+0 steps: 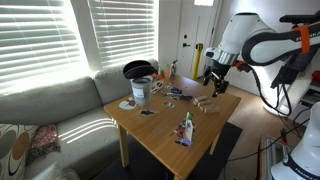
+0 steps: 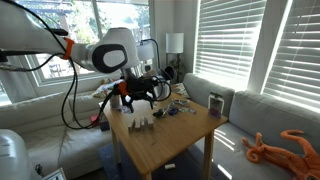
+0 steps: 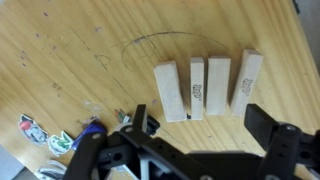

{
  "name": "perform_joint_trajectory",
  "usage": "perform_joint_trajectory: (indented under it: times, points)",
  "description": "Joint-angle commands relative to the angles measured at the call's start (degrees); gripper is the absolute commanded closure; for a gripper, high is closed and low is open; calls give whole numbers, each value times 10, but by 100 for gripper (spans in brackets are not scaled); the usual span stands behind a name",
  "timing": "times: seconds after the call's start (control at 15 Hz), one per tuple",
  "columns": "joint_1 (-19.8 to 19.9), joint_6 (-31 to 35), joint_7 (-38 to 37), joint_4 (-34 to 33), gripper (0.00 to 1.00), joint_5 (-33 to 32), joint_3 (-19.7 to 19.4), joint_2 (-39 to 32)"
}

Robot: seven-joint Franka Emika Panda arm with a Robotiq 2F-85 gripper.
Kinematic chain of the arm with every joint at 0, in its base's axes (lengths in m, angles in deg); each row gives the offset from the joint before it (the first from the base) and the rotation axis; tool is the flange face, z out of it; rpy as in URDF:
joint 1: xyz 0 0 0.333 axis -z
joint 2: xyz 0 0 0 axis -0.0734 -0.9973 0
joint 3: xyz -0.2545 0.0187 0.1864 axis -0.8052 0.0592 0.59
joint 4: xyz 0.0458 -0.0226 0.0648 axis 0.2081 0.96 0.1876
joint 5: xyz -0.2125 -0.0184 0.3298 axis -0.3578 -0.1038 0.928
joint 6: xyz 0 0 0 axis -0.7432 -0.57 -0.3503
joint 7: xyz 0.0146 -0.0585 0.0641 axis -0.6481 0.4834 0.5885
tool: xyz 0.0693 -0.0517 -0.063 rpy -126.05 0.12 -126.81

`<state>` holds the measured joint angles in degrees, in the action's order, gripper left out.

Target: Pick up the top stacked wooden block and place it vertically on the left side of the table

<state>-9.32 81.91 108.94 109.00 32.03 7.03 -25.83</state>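
Several pale wooden blocks (image 3: 198, 88) lie side by side on the light-brown wooden table (image 3: 60, 50). In the wrist view I cannot tell whether one lies on another. They show small in both exterior views (image 1: 205, 104) (image 2: 143, 120). My gripper (image 3: 203, 130) is open and empty. It hangs well above the table with its two black fingers either side of the near ends of the blocks, not touching them. It also shows in both exterior views (image 1: 216, 82) (image 2: 140, 96), above the blocks at one edge of the table (image 1: 160, 135) (image 2: 175, 135).
A paint can (image 1: 141, 92) and a small upright bottle (image 1: 186, 128) stand on the table, with small stickers (image 3: 35, 130) scattered about. A grey sofa (image 1: 50, 105) borders the table. Cables (image 1: 285, 95) hang behind the arm.
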Motion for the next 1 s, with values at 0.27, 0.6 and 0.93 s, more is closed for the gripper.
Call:
perform_joint_trajectory:
  times: [0.27, 0.6, 0.93]
  points:
    - [-8, -132, 59, -147, 0, -84, 56, -133]
    - [-2, -136, 35, -159, 0, -225, 90, -185]
    - [-5, -116, 28, -145, 0, -247, 89, -188]
